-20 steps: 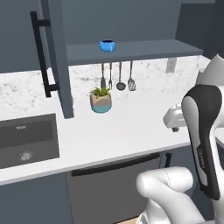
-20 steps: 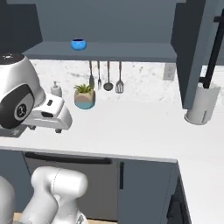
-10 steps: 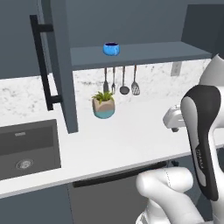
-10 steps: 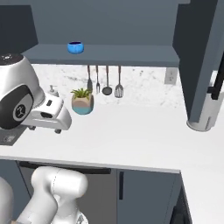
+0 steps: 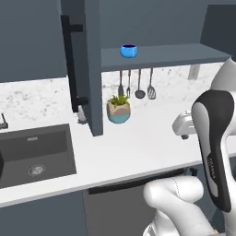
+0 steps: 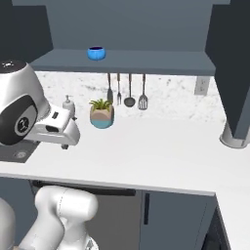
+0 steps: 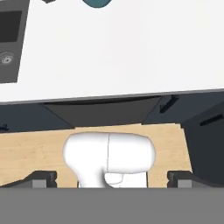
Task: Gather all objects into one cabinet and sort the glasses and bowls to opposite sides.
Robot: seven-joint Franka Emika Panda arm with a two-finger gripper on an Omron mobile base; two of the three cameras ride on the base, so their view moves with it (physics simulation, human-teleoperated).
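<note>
Small blue bowl (image 5: 129,50) sits on the cabinet shelf (image 5: 161,55), at eleven o'clock, well above the hand (image 5: 184,125). Finger spacing cannot be determined.

Potted plant (image 5: 118,109), hanging utensils (image 5: 136,87), sink (image 5: 34,152)

— What sort of place is this?
— A kitchen: a white worktop (image 5: 138,147) with a dark sink (image 5: 34,154) set in it.
— Anything else?
— Utensils (image 6: 129,90) hang above the worktop, beside a potted plant (image 6: 101,113), under a slate cabinet (image 6: 122,61).

White counter (image 7: 131,52) above wooden floor (image 7: 39,144)
</note>
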